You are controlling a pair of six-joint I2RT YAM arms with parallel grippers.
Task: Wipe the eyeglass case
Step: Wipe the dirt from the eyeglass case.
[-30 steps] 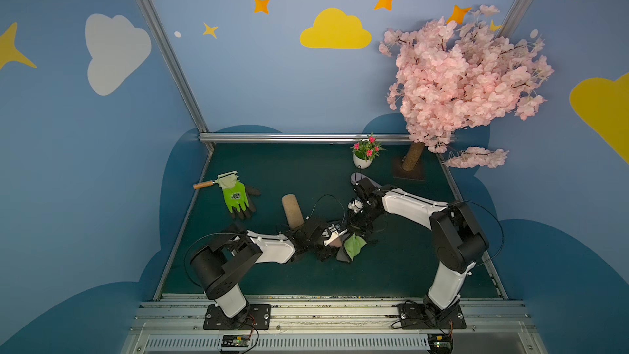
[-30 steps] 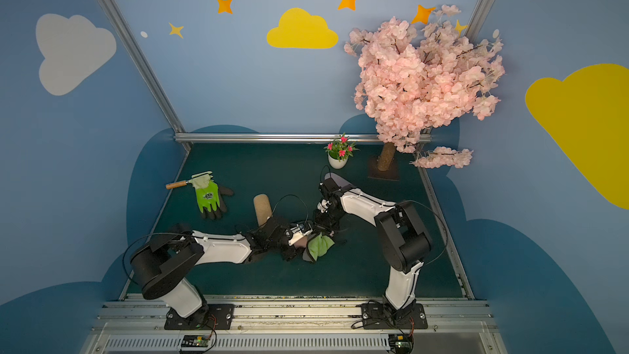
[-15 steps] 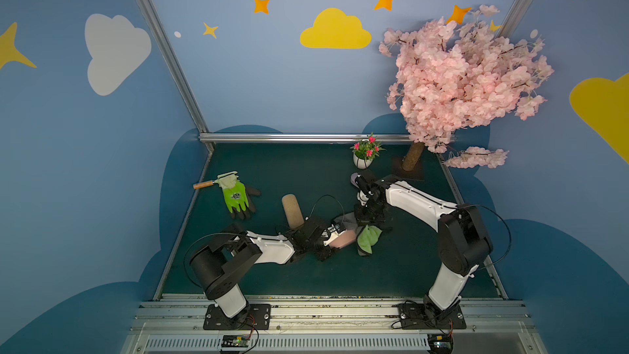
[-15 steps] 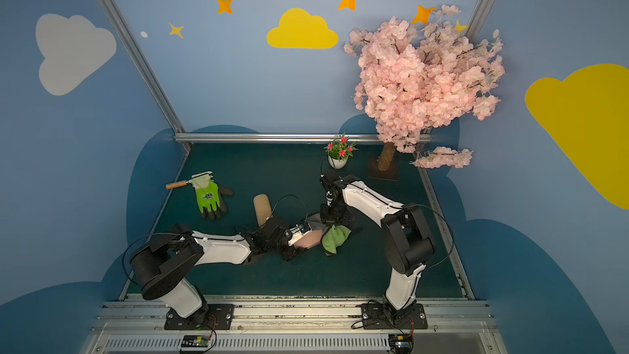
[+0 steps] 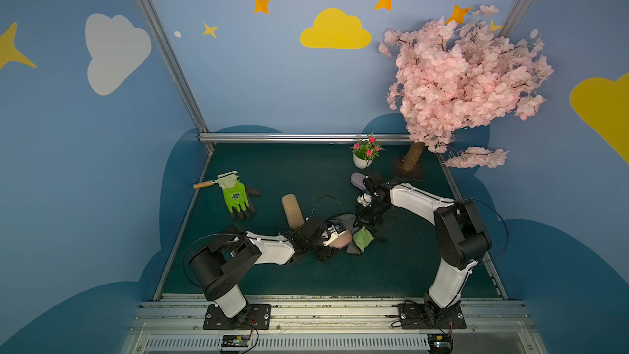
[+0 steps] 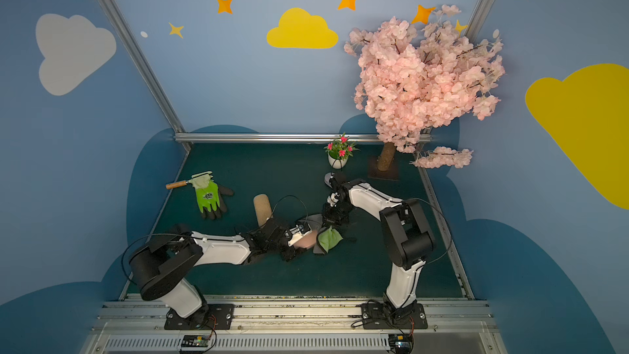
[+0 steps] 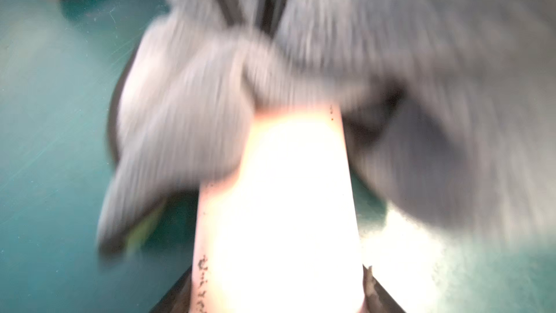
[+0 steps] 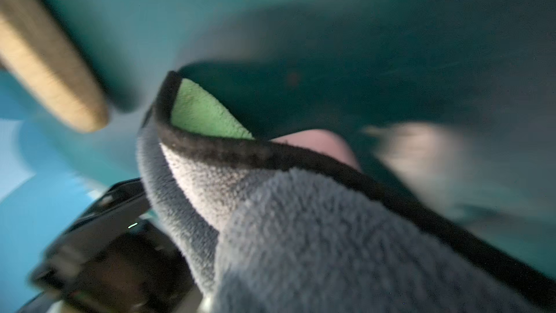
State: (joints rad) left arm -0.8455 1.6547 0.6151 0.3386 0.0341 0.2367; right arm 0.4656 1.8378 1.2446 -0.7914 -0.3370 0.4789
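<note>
A cork-textured case lies beside the left gripper, a grey case behind the right gripper, and bare mat lies open toward both bases.

Both top views are sharp but dim over the green mat, and the wide lens bends the wall edges. The left wrist view is smeared by motion, and strong glare burns out the eyeglass case. In the right wrist view only the cloth is sharp.
</note>
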